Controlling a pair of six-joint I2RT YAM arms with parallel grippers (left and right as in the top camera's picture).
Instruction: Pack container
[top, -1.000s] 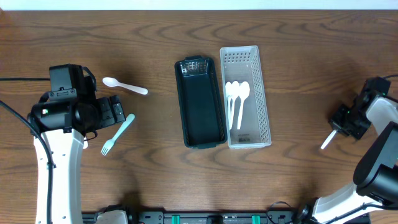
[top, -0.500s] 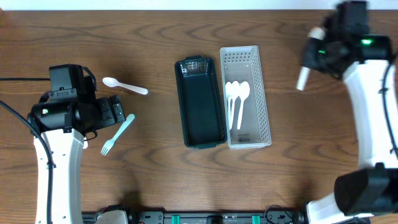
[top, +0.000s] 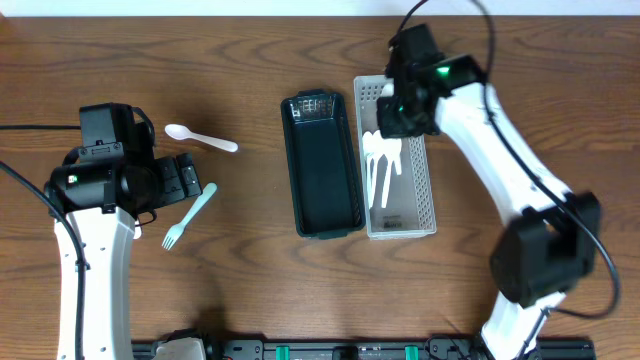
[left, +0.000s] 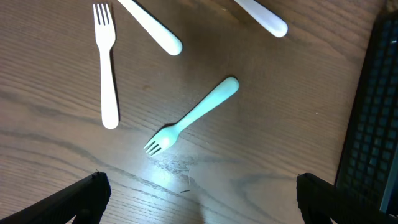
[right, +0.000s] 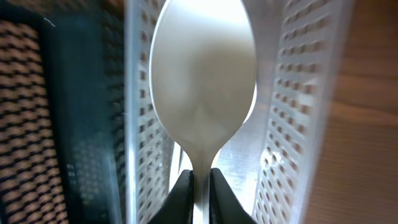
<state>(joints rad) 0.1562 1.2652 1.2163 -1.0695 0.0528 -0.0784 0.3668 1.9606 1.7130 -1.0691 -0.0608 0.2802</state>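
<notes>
One white spoon (right: 204, 81), clamped in right hand (right: 200, 186) over white basket (top: 431, 190); apparently placing step. Next: lower, release. Left hand (left: 199, 196) spread wide above teal fork (left: 193, 115).

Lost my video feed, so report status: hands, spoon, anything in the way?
Right hand shut on white spoon, over the white basket. Left hand open near teal fork. Nothing blocks the basket.

Centre: white perforated bin (top: 427, 190) holds white spoons (top: 381, 160), gripped spoon (right: 204, 81) above; dark green tray (top: 322, 175) just left. Far left: teal fork (top: 190, 215), loose white spoon (top: 201, 138).
</notes>
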